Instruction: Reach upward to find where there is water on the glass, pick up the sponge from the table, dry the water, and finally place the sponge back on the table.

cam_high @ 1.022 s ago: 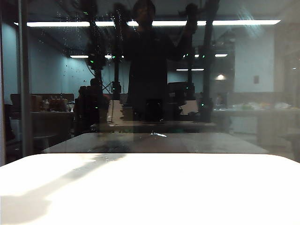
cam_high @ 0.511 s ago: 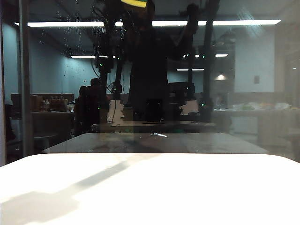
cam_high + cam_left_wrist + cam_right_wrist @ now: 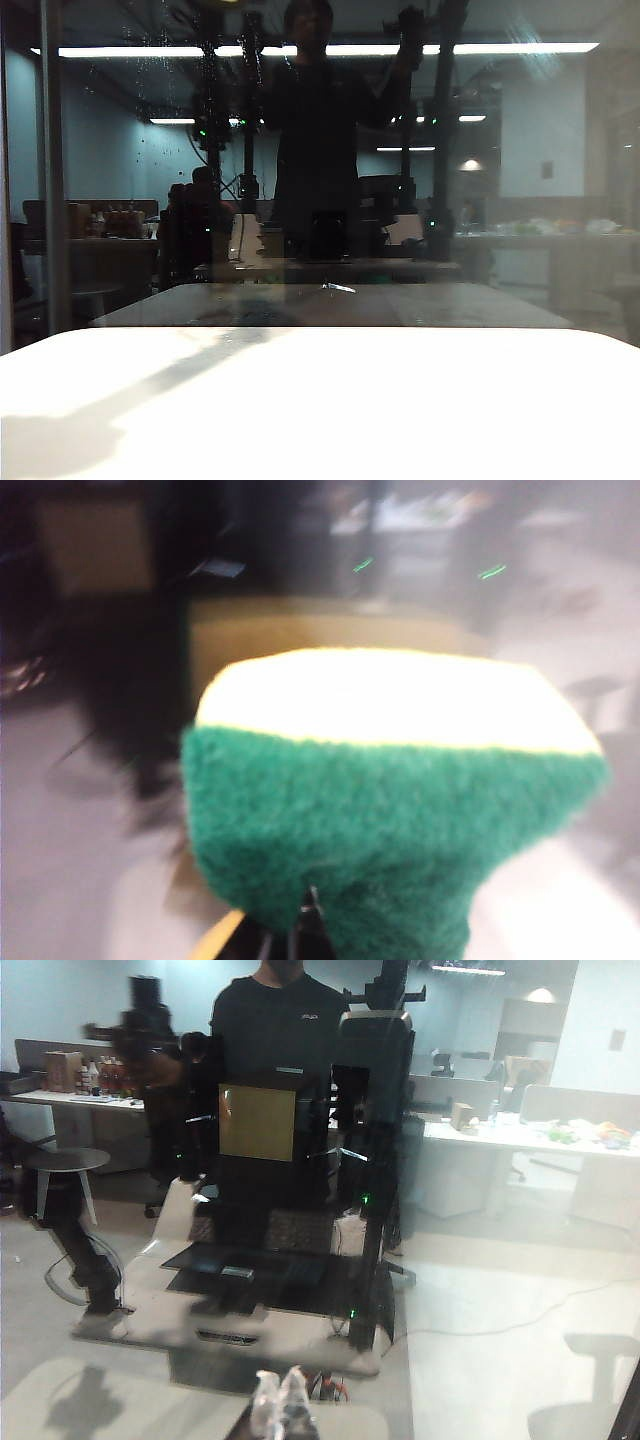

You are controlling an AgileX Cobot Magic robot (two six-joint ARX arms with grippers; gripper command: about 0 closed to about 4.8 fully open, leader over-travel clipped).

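Note:
My left gripper [image 3: 305, 925] is shut on the sponge [image 3: 400, 780]. Its green scouring layer faces the wrist camera and the pale-yellow foam lies beyond it, blurred, in front of the glass. In the exterior view only a faint yellow sliver of the sponge [image 3: 222, 3] shows at the top edge, left of centre. Water [image 3: 150, 62] speckles the upper left of the dark glass [image 3: 560, 200] as small whitish droplets and thin streaks. The white table [image 3: 400, 410] lies below, with an arm's shadow at its left. My right gripper [image 3: 281, 1400] is shut and empty, facing the pane.
A grey vertical frame bar [image 3: 52, 180] crosses the pane at the far left. The glass mirrors a standing person, the robot's arms and bright strip lights. The table's far edge meets the pane.
The sponge's yellow edge, at the top centre half a second ago, has slid left and almost out of the exterior view. The shadow on the table has shifted with it.

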